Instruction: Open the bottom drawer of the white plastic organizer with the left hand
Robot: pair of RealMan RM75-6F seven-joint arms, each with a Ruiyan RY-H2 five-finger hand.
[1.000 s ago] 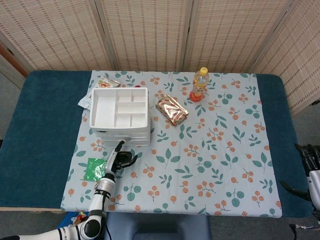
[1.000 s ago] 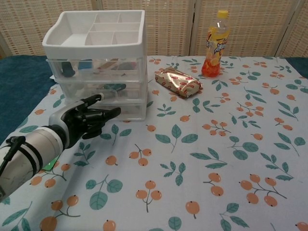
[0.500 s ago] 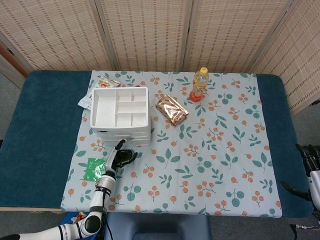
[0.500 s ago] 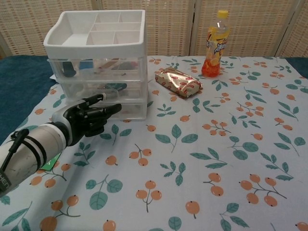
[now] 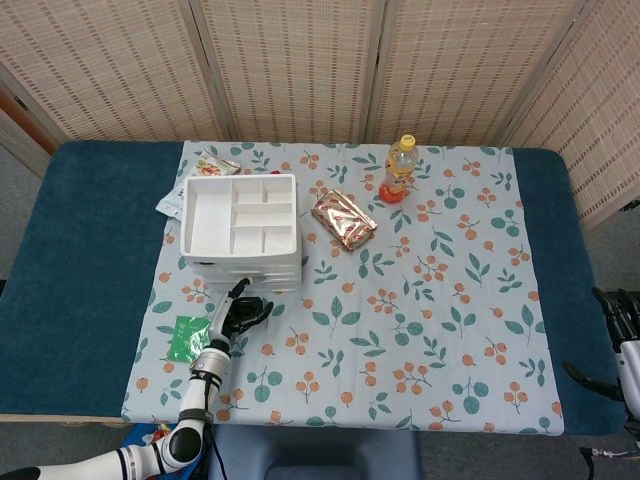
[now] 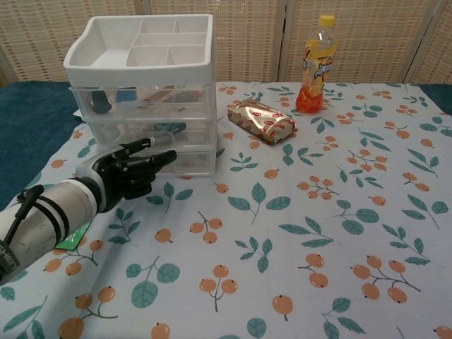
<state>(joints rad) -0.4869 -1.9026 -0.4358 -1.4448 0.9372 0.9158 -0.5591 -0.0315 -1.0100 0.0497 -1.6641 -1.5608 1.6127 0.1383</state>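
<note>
The head view was taken from high above the near edge, looking steeply down, so that the whole dark blue table and the leaf-and-berry printed cloth were seen from afar, with woven reed screens behind. The chest view was set low and close, looking down at a slant across the cloth towards the same screens. Shared by both views were the white plastic drawer organizer, the orange drink bottle with a yellow cap, the shiny foil snack packet and the black left hand. The right hand was caught only by the head view, at the far right edge.
</note>
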